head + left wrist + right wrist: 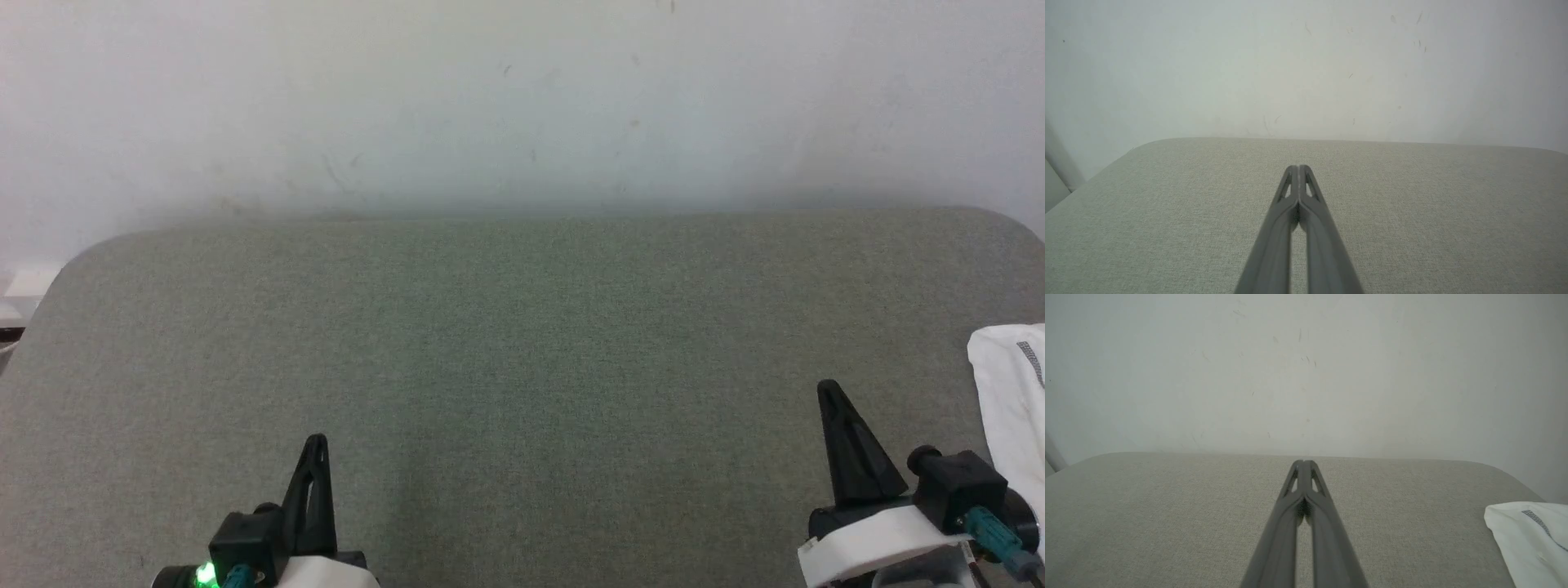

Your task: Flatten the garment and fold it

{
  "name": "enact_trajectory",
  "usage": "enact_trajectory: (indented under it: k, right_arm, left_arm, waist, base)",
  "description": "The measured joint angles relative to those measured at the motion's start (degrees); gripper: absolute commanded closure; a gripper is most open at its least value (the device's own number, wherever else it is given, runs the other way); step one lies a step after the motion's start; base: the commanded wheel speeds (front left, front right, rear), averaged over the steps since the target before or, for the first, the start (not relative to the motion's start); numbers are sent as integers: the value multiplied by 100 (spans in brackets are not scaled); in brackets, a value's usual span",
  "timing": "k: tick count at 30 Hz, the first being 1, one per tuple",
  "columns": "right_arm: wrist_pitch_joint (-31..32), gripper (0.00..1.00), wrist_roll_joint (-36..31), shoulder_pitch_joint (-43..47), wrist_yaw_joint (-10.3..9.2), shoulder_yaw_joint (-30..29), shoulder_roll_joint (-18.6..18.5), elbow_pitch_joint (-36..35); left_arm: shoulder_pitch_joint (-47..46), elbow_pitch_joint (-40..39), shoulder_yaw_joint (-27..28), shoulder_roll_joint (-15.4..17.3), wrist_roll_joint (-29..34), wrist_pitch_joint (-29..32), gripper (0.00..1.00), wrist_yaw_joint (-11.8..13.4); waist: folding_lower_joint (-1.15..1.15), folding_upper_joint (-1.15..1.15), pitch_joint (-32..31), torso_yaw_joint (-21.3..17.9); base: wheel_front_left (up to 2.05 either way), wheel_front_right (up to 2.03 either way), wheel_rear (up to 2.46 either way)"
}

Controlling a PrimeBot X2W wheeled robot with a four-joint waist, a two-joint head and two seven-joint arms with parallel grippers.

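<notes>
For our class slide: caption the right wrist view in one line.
Shut right gripper pointing across a grey table, white shirt at far right.

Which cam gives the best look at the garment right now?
Right wrist view: the garment lies at lower right, its rounded corner and grey zigzag stitching clear, though cropped by the frame. Head view catches a narrower strip at the right edge, stitching smaller.

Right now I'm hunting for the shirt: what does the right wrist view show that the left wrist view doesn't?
Right wrist: the shirt lying near the table's right end, and the right gripper, fingers shut. Left wrist: the left gripper, fingers shut, and the table's rounded left corner. Both: the grey table top and the scuffed white wall behind it.
</notes>
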Motion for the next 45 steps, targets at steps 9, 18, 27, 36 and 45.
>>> enact_trajectory:
  k: [9,18,27,36,45]
  right_arm:
    - [100,100,-53,-13,0,1,0,-20]
    - [203,100,-97,-25,0,1,0,-68]
    - [303,100,-126,-47,0,4,1,-101]
    - [404,100,-179,-71,0,8,1,-138]
    - [504,100,-254,-86,0,9,1,-172]
  left_arm:
    - [-29,-20,18,-1,11,96,100,-43]
    - [-64,-48,33,0,69,197,100,-51]
    - [-115,-79,49,-1,113,308,100,-94]
    - [-170,-107,66,-1,149,404,100,-103]
    - [-191,-131,85,-1,188,514,100,-144]
  waist:
    - [0,0,16,-5]
    - [0,0,32,-11]
    - [0,0,48,-16]
    - [0,0,63,-21]
    - [0,0,79,-27]
  base:
    - [0,0,0]
    - [0,0,0]
    - [0,0,0]
    - [0,0,0]
    - [0,0,0]
